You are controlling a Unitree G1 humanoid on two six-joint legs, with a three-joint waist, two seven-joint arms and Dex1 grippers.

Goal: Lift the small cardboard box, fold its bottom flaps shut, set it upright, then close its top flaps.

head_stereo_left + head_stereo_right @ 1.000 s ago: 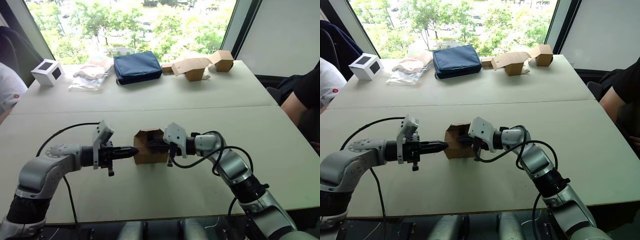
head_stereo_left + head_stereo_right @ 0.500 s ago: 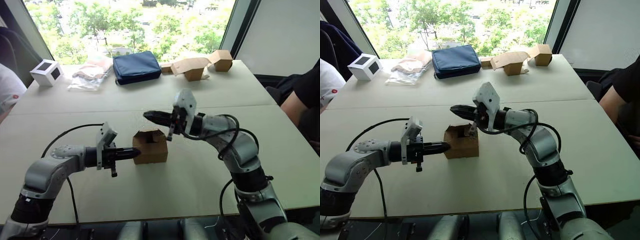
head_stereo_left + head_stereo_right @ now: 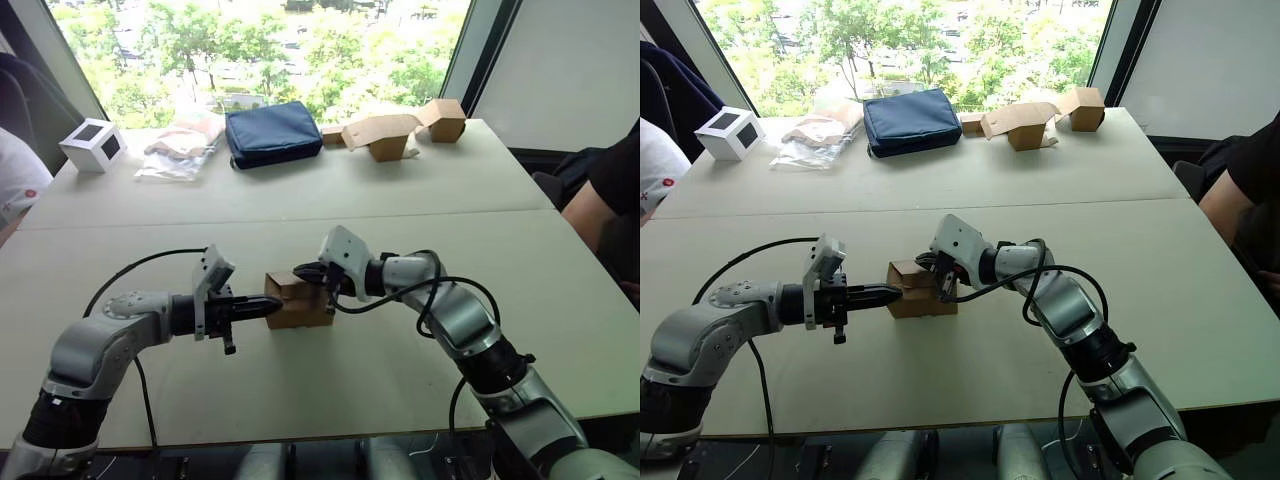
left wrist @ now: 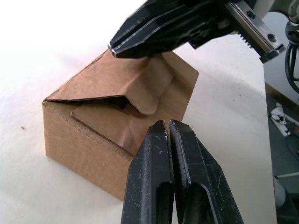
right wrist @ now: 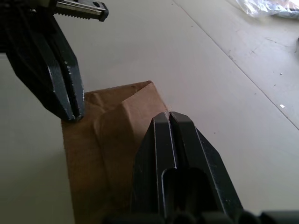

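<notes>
Big pale table (image 3: 330, 190) with a seam running across the middle, pushed right up against a wide window (image 3: 270, 40). Loads of daylight, green trees outside. Dark window frame (image 3: 480, 60) and a plain grey wall (image 3: 570, 70) off to the right.

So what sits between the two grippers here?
The small cardboard box: left gripper at its side, right gripper on its top flaps, per eye views.

Small cardboard box (image 3: 300, 301): matt brown cardboard; table (image 3: 400, 190): smooth matt beige.
</notes>
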